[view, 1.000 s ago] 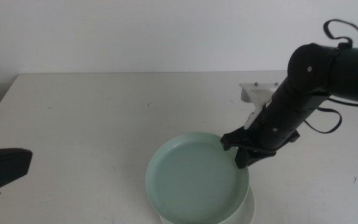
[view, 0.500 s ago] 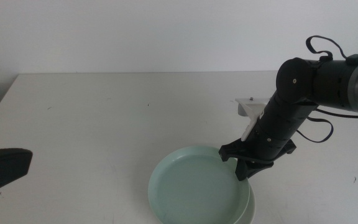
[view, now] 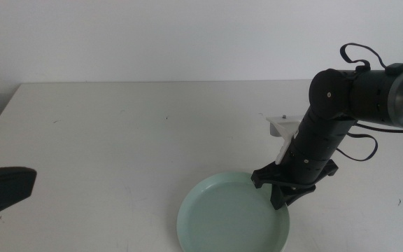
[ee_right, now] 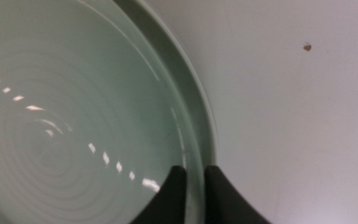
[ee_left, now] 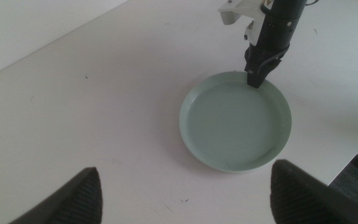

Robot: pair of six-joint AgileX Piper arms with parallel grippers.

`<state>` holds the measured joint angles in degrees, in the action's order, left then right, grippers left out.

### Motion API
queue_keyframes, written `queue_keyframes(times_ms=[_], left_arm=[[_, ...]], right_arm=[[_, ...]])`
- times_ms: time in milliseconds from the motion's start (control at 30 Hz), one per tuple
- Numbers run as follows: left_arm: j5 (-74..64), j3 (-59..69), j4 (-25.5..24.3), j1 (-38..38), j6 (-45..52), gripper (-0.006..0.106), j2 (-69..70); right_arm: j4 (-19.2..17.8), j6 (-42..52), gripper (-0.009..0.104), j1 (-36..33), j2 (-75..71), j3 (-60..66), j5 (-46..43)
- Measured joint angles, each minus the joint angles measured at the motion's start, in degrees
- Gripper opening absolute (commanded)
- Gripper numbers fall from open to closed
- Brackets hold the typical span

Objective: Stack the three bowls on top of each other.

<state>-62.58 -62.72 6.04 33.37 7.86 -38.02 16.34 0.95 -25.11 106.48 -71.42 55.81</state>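
A pale mint green bowl (view: 229, 220) lies flat near the table's front edge, and also shows in the left wrist view (ee_left: 235, 121) and the right wrist view (ee_right: 61, 112). My right gripper (view: 280, 199) reaches down from the right and is shut on this bowl's far right rim, one jaw inside and one outside (ee_right: 194, 186). The same gripper appears in the left wrist view (ee_left: 253, 78). The rim of another bowl shows under the green bowl in the right wrist view. My left gripper (view: 2, 192) waits at the left edge, open and holding nothing.
The white table (view: 117, 133) stretches to the left and back of the bowl. Its front edge (ee_left: 353, 155) runs close by the bowl. A white bracket (view: 285, 124) sits on the right arm above the gripper.
My right gripper has lowered the green bowl and carried it slightly right. The white rim seen beneath it earlier is now covered in the middle view. The left arm has not moved.
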Motion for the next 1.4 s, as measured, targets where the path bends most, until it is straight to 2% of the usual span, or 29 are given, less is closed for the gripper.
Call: queue_keyframes(times_ms=[200,333,633,833,933,1000,1200,1267,1333,1400], left_arm=[[0.0,0.0,0.0,0.0,0.0,0.093,0.0],[0.0,0.0,0.0,0.0,0.0,0.093,0.0],[0.0,0.0,0.0,0.0,0.0,0.093,0.0],[0.6,0.0,-0.9,0.0,0.1,0.093,0.0],[2.8,-0.1,-4.5,0.0,-2.7,0.093,-1.3],[4.3,-0.1,-8.8,0.0,-7.0,0.093,-3.7],[11.5,-0.1,-26.6,-0.8,-21.8,0.093,-15.4],[14.7,-0.1,-30.4,-2.8,-25.9,0.093,-19.8],[17.1,-0.4,-30.9,-5.9,-27.9,0.093,-24.7],[18.7,-1.5,-28.2,-9.9,-27.3,0.093,-29.2]], right_arm=[[0.2,-0.1,0.05,0.0,0.0,-0.3,0.9],[0.2,-0.1,0.061,0.0,0.0,-2.5,3.7],[0.2,0.6,0.061,0.4,0.0,-15.1,12.7],[0.5,1.8,0.061,1.1,0.0,-23.6,14.3],[0.8,2.7,0.061,3.0,0.0,-27.4,14.5],[1.7,3.3,0.061,5.2,0.0,-29.3,14.7],[5.5,7.5,0.059,13.3,0.0,-30.8,15.0],[6.2,9.0,0.056,15.8,0.0,-30.0,15.0],[6.7,9.7,0.053,17.9,-0.3,-29.0,15.1],[6.7,10.1,0.051,19.3,-1.1,-27.7,15.0]])
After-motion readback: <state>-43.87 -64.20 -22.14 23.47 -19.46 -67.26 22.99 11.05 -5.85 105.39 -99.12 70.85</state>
